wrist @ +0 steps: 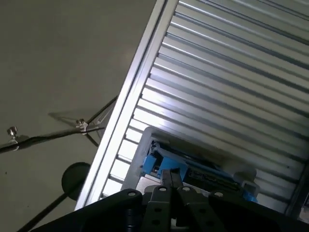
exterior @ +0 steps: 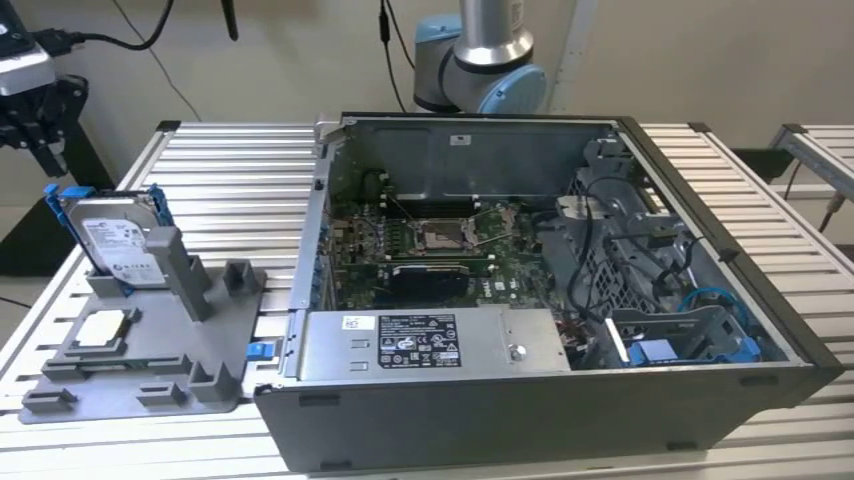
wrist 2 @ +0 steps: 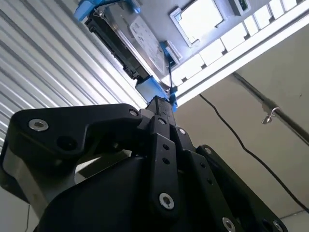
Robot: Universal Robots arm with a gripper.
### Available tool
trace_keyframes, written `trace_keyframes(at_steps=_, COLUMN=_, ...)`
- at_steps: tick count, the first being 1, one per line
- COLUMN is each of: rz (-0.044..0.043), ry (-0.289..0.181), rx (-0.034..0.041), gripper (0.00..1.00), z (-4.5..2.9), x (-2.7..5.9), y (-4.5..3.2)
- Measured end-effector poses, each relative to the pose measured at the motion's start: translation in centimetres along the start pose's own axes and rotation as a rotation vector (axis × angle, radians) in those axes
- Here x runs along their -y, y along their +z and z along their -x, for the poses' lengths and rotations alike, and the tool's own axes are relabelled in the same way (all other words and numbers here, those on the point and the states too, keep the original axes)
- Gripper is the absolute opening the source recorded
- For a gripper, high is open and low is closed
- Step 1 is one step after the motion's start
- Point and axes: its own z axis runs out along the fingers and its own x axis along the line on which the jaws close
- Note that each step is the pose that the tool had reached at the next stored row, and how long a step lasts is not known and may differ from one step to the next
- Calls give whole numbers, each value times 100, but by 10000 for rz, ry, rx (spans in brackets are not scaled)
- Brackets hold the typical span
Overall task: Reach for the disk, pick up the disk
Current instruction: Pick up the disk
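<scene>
Closest to the cameras we see the gripper (wrist 2: 162, 102), a stack of matte black links with bright screw heads, tapering to two slim fingers that lie pressed together with nothing between them. In the first wrist view the same joined tips (wrist: 170, 175) point at the disk (wrist: 203, 171) but stay apart from it. The disk is a flat rectangular slab of silver metal with a white label, edged by a glossy bright blue plastic carrier. In the exterior view it (exterior: 118, 245) stands upright on its edge in a slot of a grey, blocky plastic fixture (exterior: 147, 385) at the exterior view's left. The gripper (exterior: 51, 160) hangs above it, clear of the blue frame. Just beside the disk, in a shallow recess of the fixture, lies a small flat square silver chip (exterior: 104, 328). Everything rests on a table (exterior: 227, 170) of ribbed, shiny aluminium slats. Farther towards the exterior view's right sits an open dark grey metal computer case (exterior: 534, 420), boxy, with a green circuit board inside. Behind it rises the rounded silver and pale blue arm base (exterior: 481, 60).
</scene>
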Motion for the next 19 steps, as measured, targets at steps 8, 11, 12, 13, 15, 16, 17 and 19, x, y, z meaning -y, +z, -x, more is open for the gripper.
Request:
trace_keyframes(at_steps=8, rz=0, ry=-1455, rx=-55, gripper=0, z=0, x=0, y=0)
trace_keyframes(at_steps=11, rz=0, ry=-1994, rx=-76, gripper=0, z=0, x=0, y=0)
trace_keyframes(at_steps=12, rz=-1, ry=-2180, rx=-83, gripper=0, z=0, x=0, y=0)
trace_keyframes(at_steps=13, rz=-1, ry=-2371, rx=-91, gripper=0, z=0, x=1, y=0)
trace_keyframes(at_steps=15, rz=-1, ry=-2736, rx=-105, gripper=0, z=0, x=1, y=0)
trace_keyframes(at_steps=16, rz=-1, ry=-2908, rx=-111, gripper=0, z=0, x=0, y=0)
trace_keyframes(at_steps=17, rz=-1, ry=-3088, rx=-118, gripper=0, z=0, x=0, y=0)
trace_keyframes(at_steps=19, rz=-2, ry=-3448, rx=-132, gripper=0, z=0, x=0, y=0)
